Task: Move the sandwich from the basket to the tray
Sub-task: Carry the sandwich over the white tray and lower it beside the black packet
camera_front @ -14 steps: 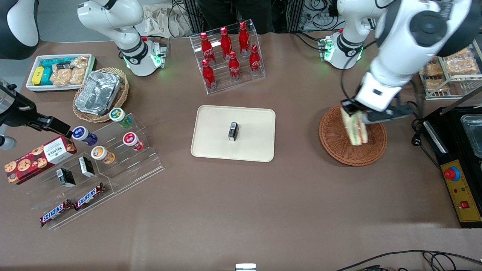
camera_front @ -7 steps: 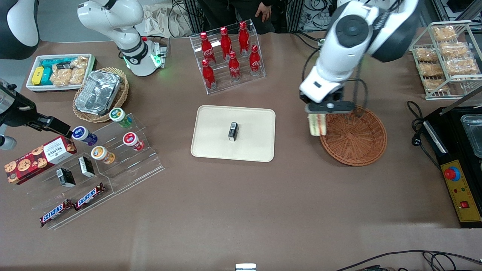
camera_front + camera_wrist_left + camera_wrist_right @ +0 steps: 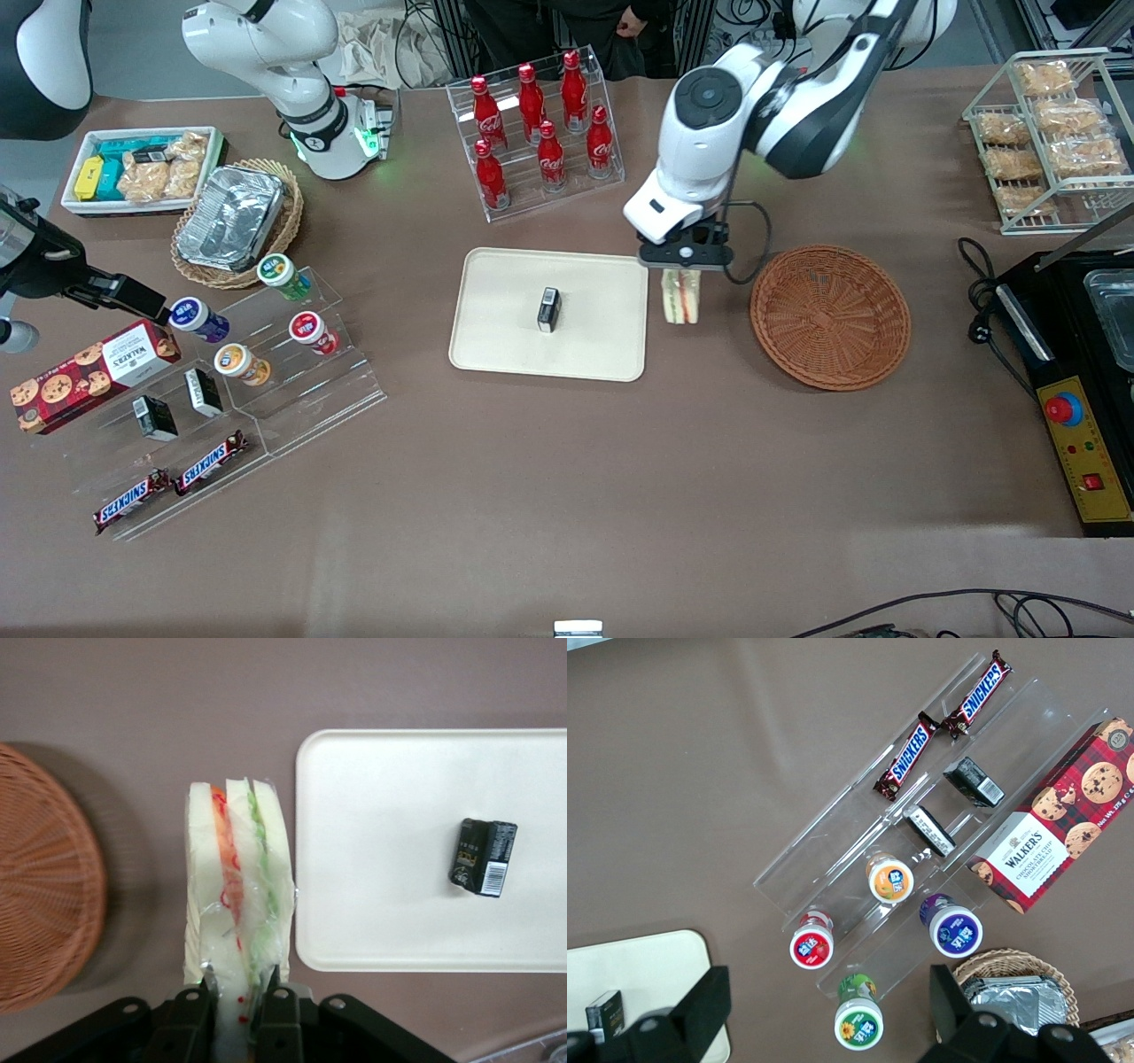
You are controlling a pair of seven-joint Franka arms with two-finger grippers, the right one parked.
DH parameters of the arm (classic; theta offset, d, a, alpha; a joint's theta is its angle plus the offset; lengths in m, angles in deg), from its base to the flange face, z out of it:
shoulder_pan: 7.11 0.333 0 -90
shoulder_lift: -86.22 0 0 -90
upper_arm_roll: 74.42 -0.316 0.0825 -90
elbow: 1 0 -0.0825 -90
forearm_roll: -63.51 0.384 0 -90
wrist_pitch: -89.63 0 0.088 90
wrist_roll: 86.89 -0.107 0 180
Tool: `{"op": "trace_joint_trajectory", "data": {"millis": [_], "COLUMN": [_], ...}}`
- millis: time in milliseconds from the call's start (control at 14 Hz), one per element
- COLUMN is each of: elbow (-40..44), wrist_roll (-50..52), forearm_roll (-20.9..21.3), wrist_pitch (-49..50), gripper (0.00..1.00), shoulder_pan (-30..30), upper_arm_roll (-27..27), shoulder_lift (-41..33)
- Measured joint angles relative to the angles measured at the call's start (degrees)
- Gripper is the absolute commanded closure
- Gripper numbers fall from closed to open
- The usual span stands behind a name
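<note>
Left gripper (image 3: 239,1010) clamped on triangular pale-bread sandwich (image 3: 681,296) hanging below jaws, beside cream rectangular tray (image 3: 496,346); could slip from that thin edge pinch.

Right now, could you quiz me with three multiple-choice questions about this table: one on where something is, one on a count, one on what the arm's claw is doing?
1. Where is the triangular layered sandwich?
A. in the reddish-brown round wicker basket
B. hanging between that basket and the cream rectangular tray
C. lying on the tray

2. How many red bottles stand in the clear rack?
A. four
B. six
C. ten

3. What is the working arm's gripper doing?
A. clamping the sandwich
B. open over the basket
C. holding the small black box

Answers:
1 B, the sandwich hangs above bare table beside the tray's edge.
2 B, six caps show.
3 A, the fingers pinch the sandwich's end.
</note>
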Motion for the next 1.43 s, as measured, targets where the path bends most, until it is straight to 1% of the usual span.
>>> {"op": "trace_joint_trajectory", "data": {"millis": [286, 500, 571, 714, 1071, 1143, 1214, 1429], "elbow": [-6.2, -8.7, -9.0, -9.1, -8.1, -7.5, -6.7, -4.1], "wrist_roll": [0.2, 0.4, 1.0, 3.5, 15.5, 17.1, 17.9, 19.5], "forearm_roll": [0.1, 0.6, 1.8, 5.7, 20.1, 21.6, 22.2, 22.3], "wrist_pitch": [-10.7, -17.3, -18.5, -20.9, -27.0, -27.3, -27.4, -27.5], "gripper": [1.0, 1.0, 1.0, 1.0, 1.0, 1.0, 1.0, 1.0], "shoulder_pan": [-0.8, -2.5, -2.9, -3.4, -4.4, -4.5, -4.6, -5.3], "upper_arm_roll": [0.0, 0.0, 0.0, 0.0, 0.0, 0.0, 0.0, 0.0], "shoulder_lift": [2.6, 5.1, 6.0, 7.9, 14.7, 15.9, 17.0, 19.6]}}
